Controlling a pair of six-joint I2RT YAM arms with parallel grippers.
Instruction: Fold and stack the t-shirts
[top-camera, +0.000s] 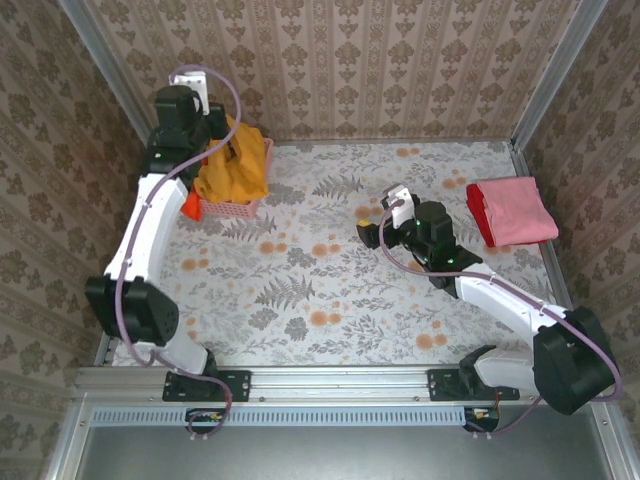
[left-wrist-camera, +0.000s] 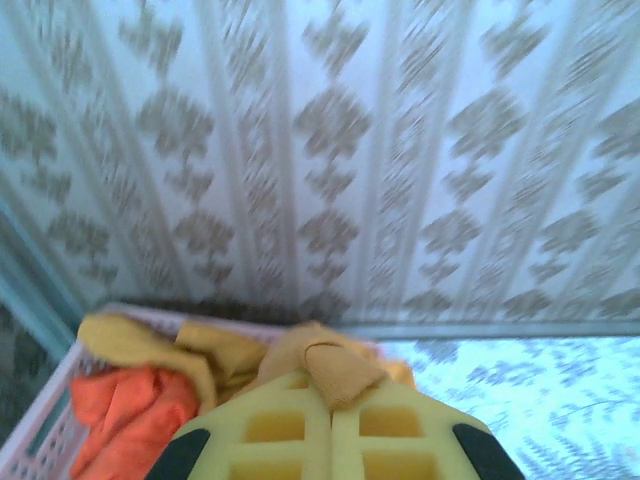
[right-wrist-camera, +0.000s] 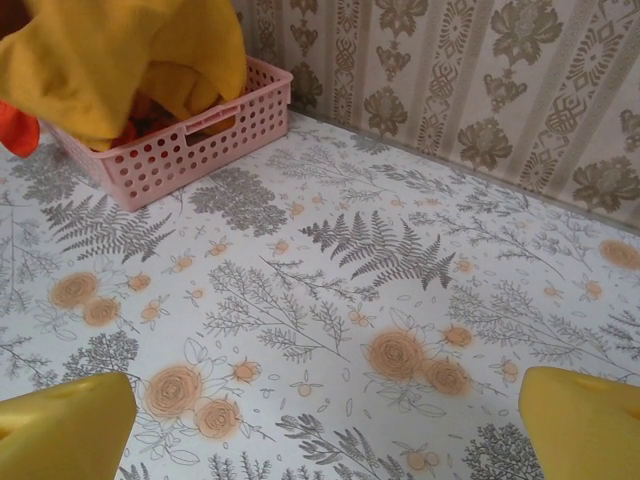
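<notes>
My left gripper (top-camera: 214, 140) is raised over the pink basket (top-camera: 232, 208) at the back left. It is shut on a fold of the golden-yellow t-shirt (top-camera: 232, 165), which hangs from it down into the basket. In the left wrist view the fingers (left-wrist-camera: 290, 425) meet, pinching the yellow cloth (left-wrist-camera: 340, 372). An orange-red t-shirt (left-wrist-camera: 128, 415) lies in the basket below and spills over its front side. My right gripper (top-camera: 368, 228) hovers over the middle of the table, open, with nothing between its fingers (right-wrist-camera: 60, 432). A folded pink t-shirt (top-camera: 518, 212) lies on a red one (top-camera: 479, 207) at the right.
The basket (right-wrist-camera: 190, 140) stands against the back wall, on the left part of the flowered tabletop (top-camera: 330, 290). Patterned walls close in the back and both sides. A metal rail (top-camera: 320, 385) runs along the near edge by the arm bases.
</notes>
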